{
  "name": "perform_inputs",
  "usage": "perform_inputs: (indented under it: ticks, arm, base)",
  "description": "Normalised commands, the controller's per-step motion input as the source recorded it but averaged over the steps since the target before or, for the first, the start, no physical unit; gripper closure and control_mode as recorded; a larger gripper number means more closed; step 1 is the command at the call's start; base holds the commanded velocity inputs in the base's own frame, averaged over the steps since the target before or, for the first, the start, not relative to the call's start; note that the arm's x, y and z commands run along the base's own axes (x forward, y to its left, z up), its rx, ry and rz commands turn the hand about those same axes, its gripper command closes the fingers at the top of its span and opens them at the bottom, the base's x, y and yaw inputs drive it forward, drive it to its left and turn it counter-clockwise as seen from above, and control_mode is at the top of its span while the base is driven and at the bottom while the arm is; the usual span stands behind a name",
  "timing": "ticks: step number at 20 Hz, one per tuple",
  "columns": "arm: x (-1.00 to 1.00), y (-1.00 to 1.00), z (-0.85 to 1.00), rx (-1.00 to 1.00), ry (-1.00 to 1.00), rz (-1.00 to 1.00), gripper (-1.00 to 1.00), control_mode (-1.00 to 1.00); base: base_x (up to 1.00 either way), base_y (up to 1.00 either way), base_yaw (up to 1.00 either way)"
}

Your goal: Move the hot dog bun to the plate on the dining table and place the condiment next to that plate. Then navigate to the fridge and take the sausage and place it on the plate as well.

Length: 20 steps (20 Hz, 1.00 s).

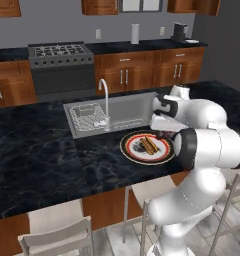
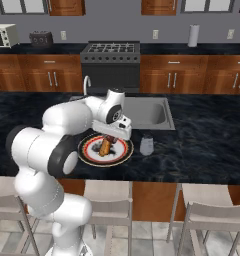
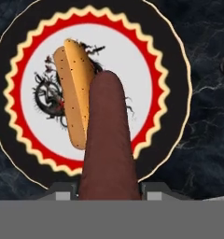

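The round plate (image 3: 172, 70) with a red-and-black rim lies on the black marbled dining table (image 1: 42, 150), just in front of the sink. The tan-orange hot dog bun (image 3: 75, 98) rests on its white centre. My gripper (image 3: 109, 191) hangs right above the plate's near side, shut on the dark red-brown sausage (image 3: 108, 140), which points along the bun's right side. In the base views, the gripper (image 2: 111, 136) sits over the plate (image 2: 87, 150) and bun (image 2: 105, 147). The small grey condiment bottle (image 2: 147, 145) stands upright just right of the plate.
An inset steel sink (image 1: 122, 112) with a tall faucet (image 1: 106, 100) lies behind the plate. Pale stools (image 2: 202, 220) stand along the table's near side. Across the aisle are the stove (image 1: 59, 55) and a counter with a paper-towel roll (image 1: 135, 33).
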Motion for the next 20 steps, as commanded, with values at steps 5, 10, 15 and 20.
perform_inputs:
  ticks: [5, 10, 15, 20]
  arm:
    - [0.27, -0.08, -0.35, 0.00, 0.03, -0.05, 1.00, -1.00]
    - [0.31, -0.06, -0.33, 0.00, 0.01, -0.02, 1.00, -1.00]
    - [0.32, 0.00, -0.36, 0.00, 0.01, 0.00, 1.00, -1.00]
    - [0.29, -0.01, -0.33, 0.00, 0.01, 0.00, 1.00, -1.00]
  base:
    - [0.00, 0.00, 0.00]
    - [0.00, 0.00, 0.00]
    - [0.00, 0.00, 0.00]
    - [0.00, 0.00, 0.00]
